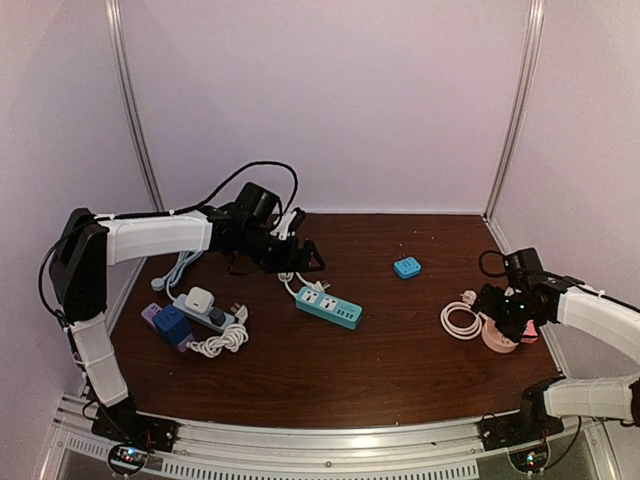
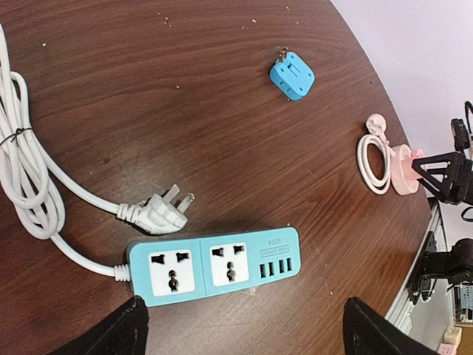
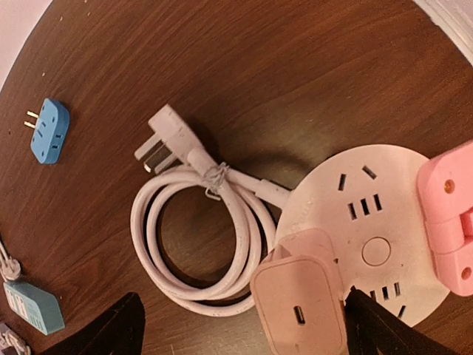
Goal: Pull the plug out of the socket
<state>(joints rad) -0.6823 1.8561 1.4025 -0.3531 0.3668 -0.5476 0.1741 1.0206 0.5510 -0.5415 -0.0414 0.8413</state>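
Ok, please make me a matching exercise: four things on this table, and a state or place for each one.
1 teal power strip
2 small blue adapter
3 round socket
4 white power strip

a holds a pink plug
b lies alone, prongs bare
c both sockets empty
d carries a white charger

Pairs: 1-c, 2-b, 3-a, 4-d

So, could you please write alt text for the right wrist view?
A round socket hub lies on a dark wooden table, with a pink charger sitting on its near edge within the open pincer. Its white cord lies coiled to the left, and a small blue adapter lies beyond.
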